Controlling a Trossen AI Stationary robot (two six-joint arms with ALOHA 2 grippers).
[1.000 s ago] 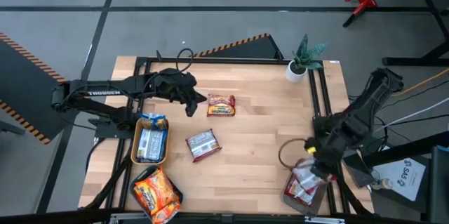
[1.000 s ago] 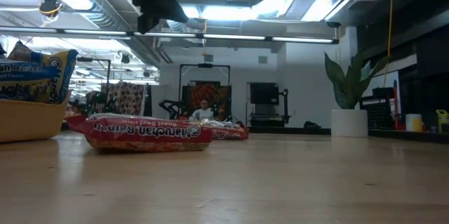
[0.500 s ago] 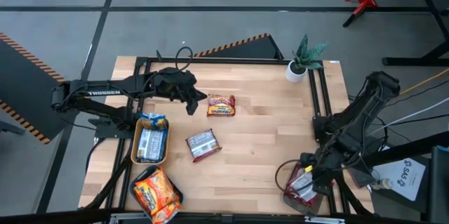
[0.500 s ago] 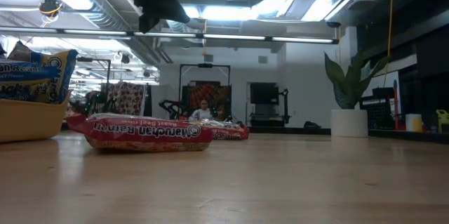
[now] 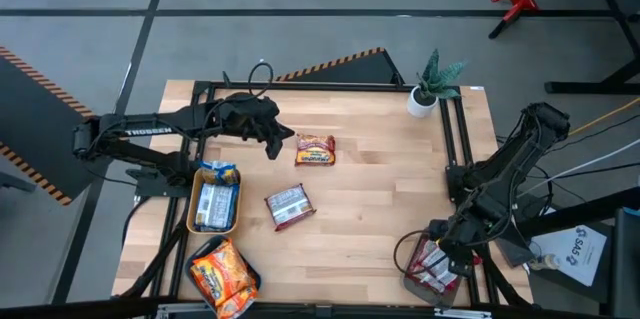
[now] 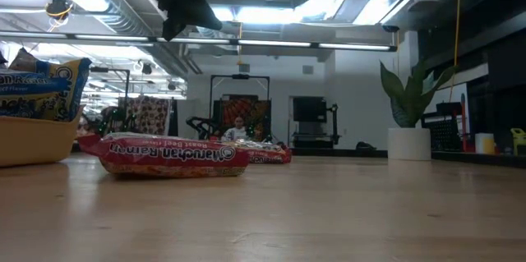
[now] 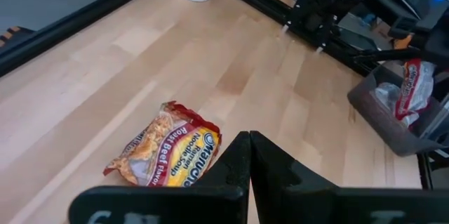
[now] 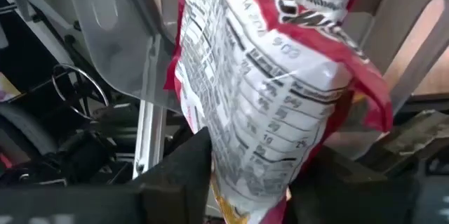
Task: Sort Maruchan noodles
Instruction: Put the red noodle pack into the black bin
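Two Maruchan noodles packets lie flat on the wooden table: a red one [image 5: 315, 149] [image 7: 168, 154] and a red-brown-and-silver one [image 5: 289, 207] [image 6: 173, 157]. My left gripper [image 5: 275, 139] [image 7: 249, 155] hovers shut above the table, just left of the red packet, with nothing in it. My right gripper [image 5: 440, 254] is at the near right over the grey tray [image 5: 415, 284], shut on a red-and-white packet [image 8: 266, 83] [image 7: 414, 87]. Blue packets fill the yellow tray [image 5: 192, 221]. Orange packets [image 5: 222, 271] lie in a tray at the near left. My right gripper pinches the red-and-white packet's near end [image 8: 245, 161] between its two fingers [image 8: 175, 175], across its flat faces. The fingers slant down from above. The packet hangs below them into the grey tray, roughly upright; whether its lower end rests on the tray, I cannot tell.
A small potted plant [image 5: 430, 84] [image 6: 411, 114] stands at the far right corner. A black frame rail [image 5: 455, 149] runs along the table's right side. Bare wood lies open between the loose packets and the grey tray.
My right gripper has gone down and toward the table's near edge with the red-and-white packet, rolling its wrist, and the packet now hangs in the grey tray. My left gripper has kept still and shut.
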